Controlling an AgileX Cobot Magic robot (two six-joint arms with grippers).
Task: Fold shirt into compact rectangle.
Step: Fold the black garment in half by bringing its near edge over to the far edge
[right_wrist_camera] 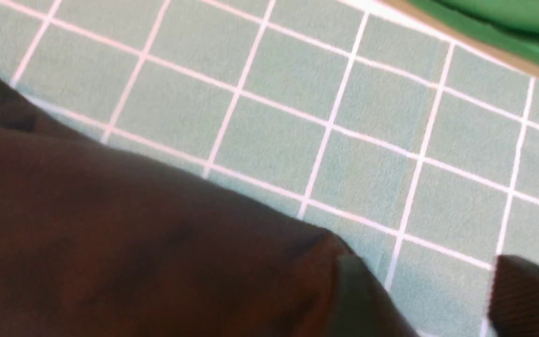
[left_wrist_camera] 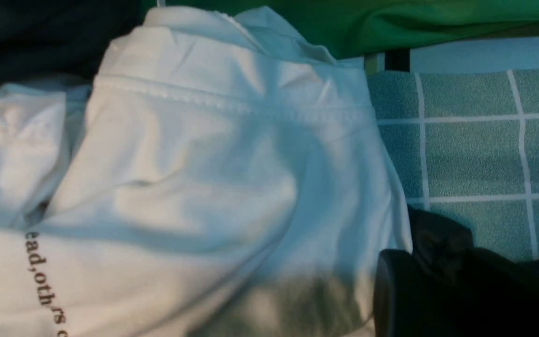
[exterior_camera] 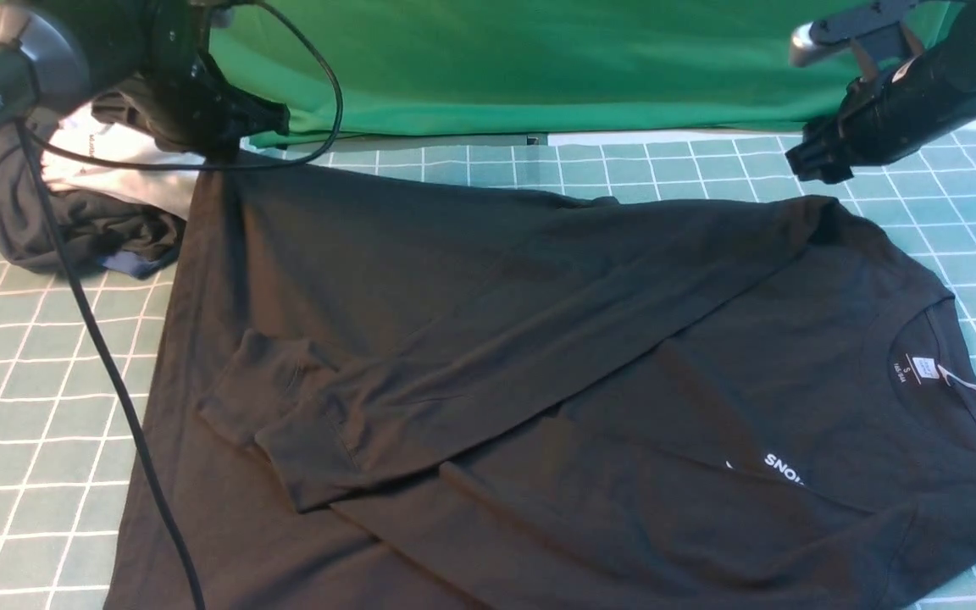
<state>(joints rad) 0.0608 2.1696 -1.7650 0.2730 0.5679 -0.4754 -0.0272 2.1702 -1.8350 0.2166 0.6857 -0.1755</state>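
Where shirt (exterior_camera: 539,356) shoulder ends, right end effector (exterior_camera: 804,165) hovers close.

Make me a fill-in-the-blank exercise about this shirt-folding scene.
The shirt spread on the mat is ___.
The mat carries a white ___ pattern.
The backdrop cloth behind the mat is ___.
The lettered garment is ___.
Missing words: black; grid; green; white.

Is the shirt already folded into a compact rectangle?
No, the shirt lies spread wide on the mat, with a sleeve laid across its body.
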